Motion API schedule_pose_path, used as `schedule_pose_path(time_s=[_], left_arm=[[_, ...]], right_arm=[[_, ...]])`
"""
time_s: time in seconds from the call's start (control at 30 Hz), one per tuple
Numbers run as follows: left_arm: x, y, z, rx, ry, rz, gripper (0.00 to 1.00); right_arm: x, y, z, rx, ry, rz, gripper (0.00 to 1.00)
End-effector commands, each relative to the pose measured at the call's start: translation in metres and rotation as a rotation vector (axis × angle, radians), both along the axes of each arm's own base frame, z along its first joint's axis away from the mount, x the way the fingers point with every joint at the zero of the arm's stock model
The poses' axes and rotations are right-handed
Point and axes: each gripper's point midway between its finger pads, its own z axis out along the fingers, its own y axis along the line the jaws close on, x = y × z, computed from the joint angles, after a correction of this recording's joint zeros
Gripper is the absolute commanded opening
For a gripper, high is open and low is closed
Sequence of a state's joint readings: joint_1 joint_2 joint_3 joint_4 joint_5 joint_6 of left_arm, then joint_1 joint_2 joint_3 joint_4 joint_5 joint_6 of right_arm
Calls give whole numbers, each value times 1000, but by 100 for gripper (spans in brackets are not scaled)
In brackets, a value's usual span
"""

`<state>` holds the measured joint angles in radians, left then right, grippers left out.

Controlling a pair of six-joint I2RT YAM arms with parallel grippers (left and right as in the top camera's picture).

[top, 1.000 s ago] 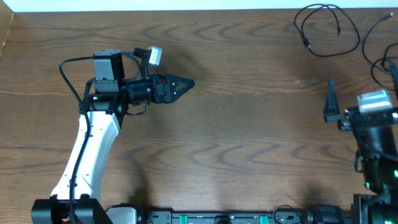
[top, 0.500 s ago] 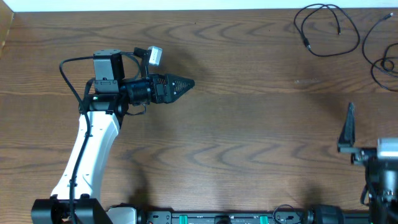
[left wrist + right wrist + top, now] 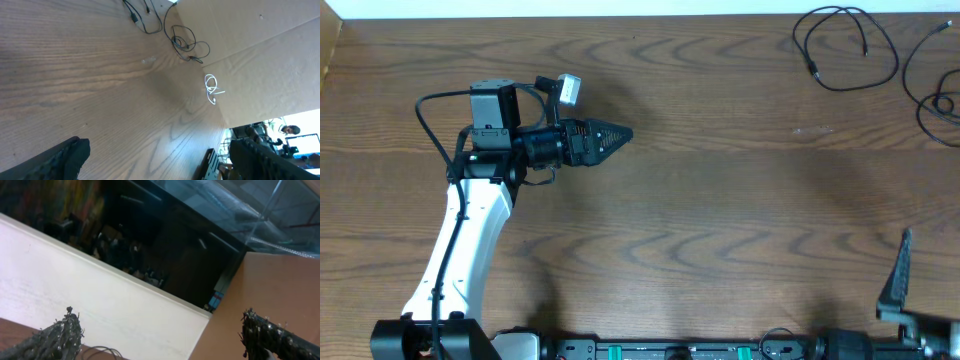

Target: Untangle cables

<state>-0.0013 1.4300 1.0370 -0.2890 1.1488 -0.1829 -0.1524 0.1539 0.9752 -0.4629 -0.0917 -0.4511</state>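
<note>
The cables lie apart at the table's far right. In the overhead view a black cable loop (image 3: pixel 845 45) rests near the back edge, and another black cable (image 3: pixel 932 95) runs off the right edge. The left wrist view shows both black cables (image 3: pixel 146 17) (image 3: pixel 186 42) and a small white cable (image 3: pixel 212 90) far ahead. My left gripper (image 3: pixel 620 132) (image 3: pixel 160 165) hovers open over bare wood at mid-left, holding nothing. My right gripper (image 3: pixel 165 340) is open and empty, tilted up at the wall. Only one of its fingers (image 3: pixel 898 282) shows overhead, at the near right edge.
A white wall (image 3: pixel 125 305) borders the table's back edge, and a brown board (image 3: pixel 280 290) stands at the right side. A black cable loop (image 3: pixel 100 352) peeks in at the bottom of the right wrist view. The arm bases line the near edge (image 3: pixel 670 350).
My right arm has drawn back from mid-right of the table to the near right corner, away from the cables. The left arm has not moved.
</note>
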Motion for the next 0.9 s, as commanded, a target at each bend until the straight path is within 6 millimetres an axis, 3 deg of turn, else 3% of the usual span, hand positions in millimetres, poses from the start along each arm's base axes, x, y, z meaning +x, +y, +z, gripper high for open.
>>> schedule_pose_path(time_s=[0.0,0.27,0.63,0.87], left_arm=[[-1,0,-2,-1,4,-4,96],[-1,0,-2,-1,4,-4,96],[-1,0,-2,-1,4,-4,96],[-1,0,-2,-1,4,-4,96]], right_arm=[[-19,1,7,84,-47,13,99],[-41,15,12,68,-95,80,99],[-89,22,27,52,-177,63,99],[-101,24,31,49,-189,66,99]])
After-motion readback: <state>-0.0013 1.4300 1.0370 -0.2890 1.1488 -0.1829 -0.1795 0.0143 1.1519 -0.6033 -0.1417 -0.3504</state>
